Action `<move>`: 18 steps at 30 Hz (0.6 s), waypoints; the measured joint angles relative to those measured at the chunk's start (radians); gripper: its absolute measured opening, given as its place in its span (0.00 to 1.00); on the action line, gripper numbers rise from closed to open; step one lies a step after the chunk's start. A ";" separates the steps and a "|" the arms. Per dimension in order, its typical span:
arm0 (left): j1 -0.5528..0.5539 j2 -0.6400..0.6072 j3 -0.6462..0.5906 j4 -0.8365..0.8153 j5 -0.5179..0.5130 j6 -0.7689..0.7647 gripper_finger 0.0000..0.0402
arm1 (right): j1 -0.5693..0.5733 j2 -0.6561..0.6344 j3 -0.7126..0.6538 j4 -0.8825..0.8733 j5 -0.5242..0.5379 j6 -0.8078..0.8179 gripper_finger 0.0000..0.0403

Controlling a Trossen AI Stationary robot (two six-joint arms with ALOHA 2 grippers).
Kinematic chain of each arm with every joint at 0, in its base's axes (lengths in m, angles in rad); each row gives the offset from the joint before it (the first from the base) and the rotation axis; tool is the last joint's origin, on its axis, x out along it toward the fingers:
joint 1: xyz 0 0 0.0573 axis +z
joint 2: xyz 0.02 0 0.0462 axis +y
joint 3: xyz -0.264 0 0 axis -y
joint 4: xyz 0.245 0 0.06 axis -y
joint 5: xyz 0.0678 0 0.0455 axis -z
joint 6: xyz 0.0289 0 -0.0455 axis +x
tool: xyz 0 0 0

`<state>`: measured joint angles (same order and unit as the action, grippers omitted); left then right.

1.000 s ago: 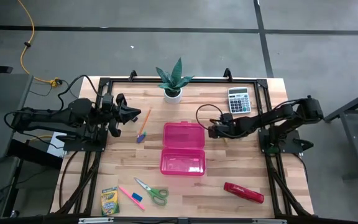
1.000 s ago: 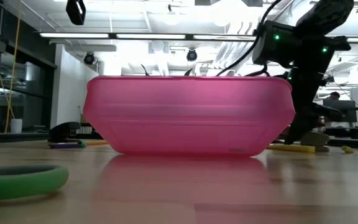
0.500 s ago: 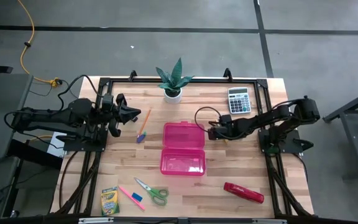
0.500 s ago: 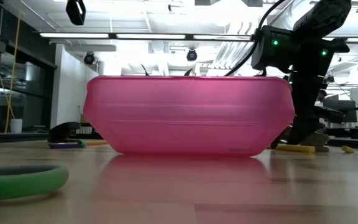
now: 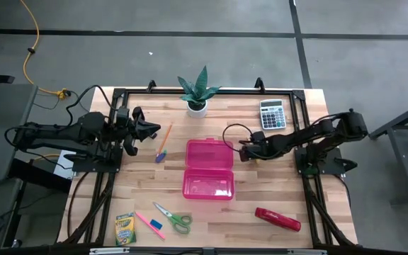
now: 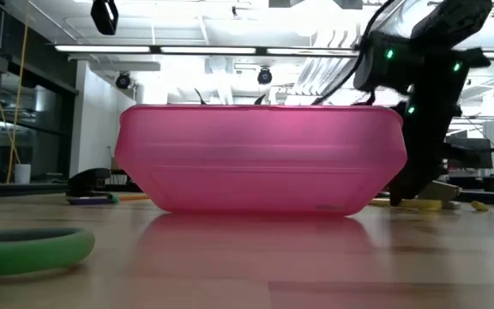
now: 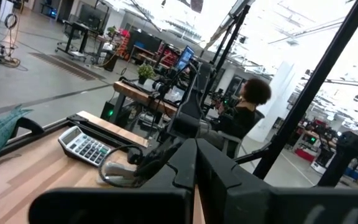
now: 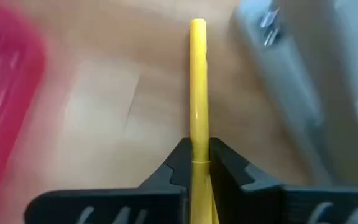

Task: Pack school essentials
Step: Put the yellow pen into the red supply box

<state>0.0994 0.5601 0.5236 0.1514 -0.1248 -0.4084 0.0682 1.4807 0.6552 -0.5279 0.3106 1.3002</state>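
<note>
Right of the pink box, your right gripper pinches the yellow marker; lift it straight, left gripper closed.

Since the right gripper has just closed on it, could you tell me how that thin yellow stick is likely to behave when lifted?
The yellow stick looks straight and slim, so probably rigid and light. It is gripped near one end by the right gripper, so it may pivot or droop. Its smooth round body could roll if released.
</note>
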 joint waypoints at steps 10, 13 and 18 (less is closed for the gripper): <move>0.000 0.000 0.000 -0.006 0.000 0.000 0.00 | 0.000 -0.227 0.002 0.235 -0.008 -0.302 0.01; 0.000 0.000 0.000 -0.006 -0.001 0.000 0.00 | 0.000 -0.292 0.002 0.413 -0.002 -0.476 0.01; 0.000 0.004 0.000 -0.006 -0.037 0.012 0.00 | -0.004 -0.329 0.005 0.809 -0.075 -0.748 0.00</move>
<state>0.0997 0.5644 0.5236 0.1458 -0.1614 -0.3960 0.0639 1.1519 0.6601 0.2807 0.2356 0.5521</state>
